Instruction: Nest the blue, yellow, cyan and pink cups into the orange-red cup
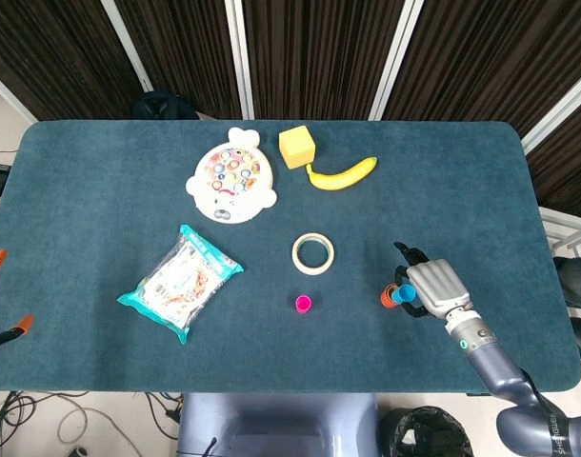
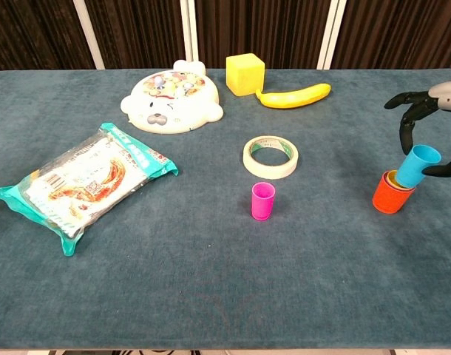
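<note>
Orange-red plastic cup (image 2: 391, 195) right of the table's middle, yellow cup (image 2: 399, 179) nested inside, tilted cyan cup (image 2: 418, 164) partly seated on top. Small pink cup (image 2: 262, 200) upright and well apart to the left, just below a roll of cream tape (image 2: 270, 157). Farther off: banana (image 2: 296, 96), yellow foam cube (image 2: 245, 74), round animal-face toy (image 2: 172, 101), snack packet (image 2: 83, 182). Right hand (image 1: 433, 288) above the stack, dark fingers (image 2: 407, 118) curved and spread around the cyan cup, pinching its sides.
</note>
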`<state>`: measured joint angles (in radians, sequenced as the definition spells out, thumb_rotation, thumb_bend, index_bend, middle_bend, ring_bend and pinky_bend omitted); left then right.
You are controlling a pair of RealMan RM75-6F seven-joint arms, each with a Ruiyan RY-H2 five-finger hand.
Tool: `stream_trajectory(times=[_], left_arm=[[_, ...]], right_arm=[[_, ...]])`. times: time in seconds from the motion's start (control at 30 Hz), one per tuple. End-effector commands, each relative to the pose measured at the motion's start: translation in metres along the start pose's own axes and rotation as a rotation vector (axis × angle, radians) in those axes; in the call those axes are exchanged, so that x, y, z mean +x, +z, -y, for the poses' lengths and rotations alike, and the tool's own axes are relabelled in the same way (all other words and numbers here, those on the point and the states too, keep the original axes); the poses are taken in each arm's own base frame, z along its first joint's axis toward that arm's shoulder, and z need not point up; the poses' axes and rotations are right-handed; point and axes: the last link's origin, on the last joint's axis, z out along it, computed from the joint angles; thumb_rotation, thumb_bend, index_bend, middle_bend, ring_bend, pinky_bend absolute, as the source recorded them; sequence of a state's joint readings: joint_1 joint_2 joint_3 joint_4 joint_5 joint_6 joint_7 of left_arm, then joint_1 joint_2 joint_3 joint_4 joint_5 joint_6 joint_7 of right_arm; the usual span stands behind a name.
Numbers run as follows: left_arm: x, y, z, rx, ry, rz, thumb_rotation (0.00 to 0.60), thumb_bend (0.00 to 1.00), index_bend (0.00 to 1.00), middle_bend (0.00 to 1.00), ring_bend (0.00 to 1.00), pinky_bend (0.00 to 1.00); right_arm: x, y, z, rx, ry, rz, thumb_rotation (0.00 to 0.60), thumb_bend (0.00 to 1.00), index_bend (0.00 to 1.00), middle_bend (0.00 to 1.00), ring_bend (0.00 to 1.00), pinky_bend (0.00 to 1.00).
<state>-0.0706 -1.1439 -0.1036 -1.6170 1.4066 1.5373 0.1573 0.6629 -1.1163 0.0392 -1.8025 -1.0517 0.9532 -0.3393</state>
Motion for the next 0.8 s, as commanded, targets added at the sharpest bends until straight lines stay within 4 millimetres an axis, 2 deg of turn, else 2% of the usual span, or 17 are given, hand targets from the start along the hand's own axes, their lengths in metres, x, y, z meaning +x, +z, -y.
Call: stream_trajectory(times=[0.03,0.6,0.7,0.73,0.77,0.8], left_arm=[[0.000,0.000,0.000,0.000,0.000,0.000,0.600,0.13,0.06,0.02,0.00,0.00],[0.000,0.000,0.000,-0.001,0.003,-0.002,0.600,0.13,0.06,0.02,0.00,0.00],[0.000,0.000,0.000,0.000,0.002,-0.003,0.600,0.13,0.06,0.02,0.00,0.00],[0.000,0.000,0.000,0.000,0.002,-0.003,0.600,0.13,0.06,0.02,0.00,0.00],[0.000,0.000,0.000,0.000,0.003,-0.002,0.600,0.13,0.06,0.02,0.00,0.00],[0.000,0.000,0.000,0.000,0.003,-0.002,0.600,0.13,0.06,0.02,0.00,0.00]], right_arm=[[-0.001,0.001,0.000,0.003,0.002,-0.001,0.600,0.39,0.52,0.03,0.14,0.95],[-0.008,0.009,-0.003,-0.011,-0.002,0.024,0.600,0.39,0.51,0.03,0.14,0.99],[-0.010,0.009,-0.003,-0.011,-0.004,0.035,0.600,0.39,0.40,0.03,0.14,1.00],[-0.010,0.009,-0.003,-0.010,-0.008,0.038,0.600,0.39,0.33,0.03,0.14,0.98],[-0.011,0.009,-0.003,-0.009,-0.014,0.044,0.600,0.39,0.29,0.03,0.14,0.89],[-0.011,0.009,-0.003,-0.008,-0.018,0.049,0.600,0.39,0.24,0.03,0.14,0.69]])
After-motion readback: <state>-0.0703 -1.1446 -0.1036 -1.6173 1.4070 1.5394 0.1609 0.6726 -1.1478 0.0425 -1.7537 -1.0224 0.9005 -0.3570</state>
